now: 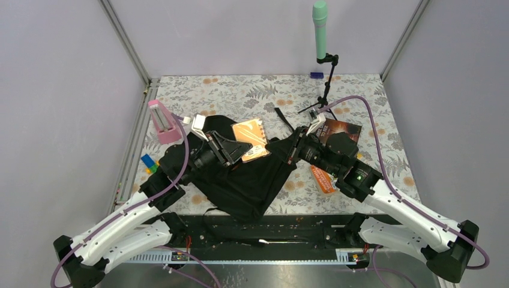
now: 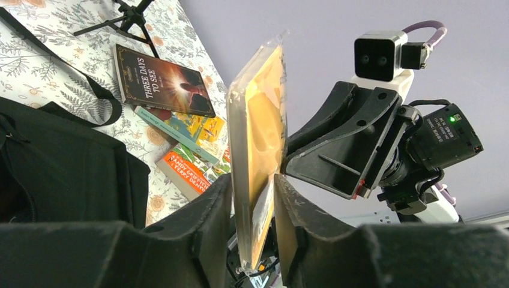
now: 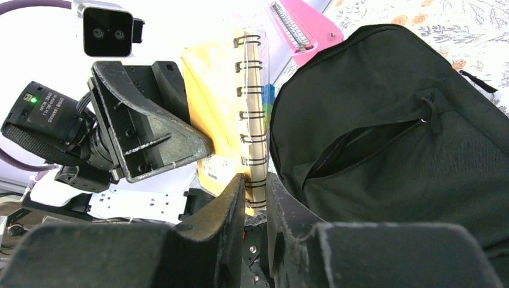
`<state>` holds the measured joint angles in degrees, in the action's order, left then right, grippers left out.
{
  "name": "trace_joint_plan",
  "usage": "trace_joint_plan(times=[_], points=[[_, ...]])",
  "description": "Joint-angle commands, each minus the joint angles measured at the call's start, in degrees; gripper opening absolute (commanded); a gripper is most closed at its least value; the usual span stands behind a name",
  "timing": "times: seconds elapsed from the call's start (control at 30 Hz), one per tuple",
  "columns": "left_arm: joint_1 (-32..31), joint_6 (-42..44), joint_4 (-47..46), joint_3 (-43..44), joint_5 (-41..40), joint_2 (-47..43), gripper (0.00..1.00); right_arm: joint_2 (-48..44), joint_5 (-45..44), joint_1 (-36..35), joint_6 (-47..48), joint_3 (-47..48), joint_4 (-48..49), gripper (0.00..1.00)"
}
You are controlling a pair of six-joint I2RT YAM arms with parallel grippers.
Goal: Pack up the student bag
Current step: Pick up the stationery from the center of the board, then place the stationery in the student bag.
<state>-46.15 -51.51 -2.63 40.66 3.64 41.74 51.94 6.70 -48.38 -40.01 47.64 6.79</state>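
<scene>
The student bag is a black backpack lying in the middle of the table, its front zip pocket partly open in the right wrist view. An orange spiral notebook in clear wrap is held roughly flat above the bag. My left gripper is closing on one edge of the notebook. My right gripper is shut on its spiral-bound edge. The two grippers face each other across the notebook. The bag also shows at the left of the left wrist view.
A dark book and an orange book lie right of the bag, with a third between them. A pink object and coloured blocks sit at the left. A green microphone on a tripod stands at the back.
</scene>
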Motion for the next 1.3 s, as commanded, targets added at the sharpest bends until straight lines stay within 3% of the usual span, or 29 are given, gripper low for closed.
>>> trace_joint_plan(times=[0.0, 0.07, 0.17, 0.3, 0.47, 0.7, 0.97, 1.1, 1.27], points=[[0.1, 0.1, -4.1, 1.1, -1.0, -0.5, 0.27, -1.4, 1.6, -0.6, 0.4, -0.1, 4.1, 0.0], [0.1, -0.2, -4.8, 1.0, -0.2, -0.3, 0.2, -1.1, 2.4, -0.6, 0.6, 0.0, 3.8, 0.0], [0.1, 0.3, -4.5, 1.4, 0.5, 0.4, 0.01, -0.9, 2.9, -0.6, 0.8, 0.0, 2.8, 0.01], [0.7, 5.2, 2.8, 4.5, -0.3, 0.5, 0.0, -2.6, -1.0, -0.6, 2.6, -0.1, -1.3, 0.54], [5.4, 15.9, 22.0, 12.6, -0.5, 3.6, 0.0, -7.1, -12.1, -0.2, 6.7, -0.6, -10.4, 0.84], [11.1, 33.0, 38.3, 22.0, -1.5, 14.8, 0.0, -11.0, -11.9, 3.9, 8.6, -3.1, -13.9, 0.89], [11.2, 42.2, 37.7, 22.2, 1.4, 21.0, 0.0, -15.0, -7.5, 7.4, 6.8, -7.3, -13.9, 0.89], [11.4, 43.8, 37.2, 22.3, -1.5, 23.2, 0.0, -16.7, -6.9, 7.6, 6.3, -8.6, -13.9, 0.89], [11.5, 44.7, 34.3, 21.0, 2.4, 25.7, 0.0, -18.1, -5.1, 7.7, 5.8, -9.8, -13.5, 0.89]])
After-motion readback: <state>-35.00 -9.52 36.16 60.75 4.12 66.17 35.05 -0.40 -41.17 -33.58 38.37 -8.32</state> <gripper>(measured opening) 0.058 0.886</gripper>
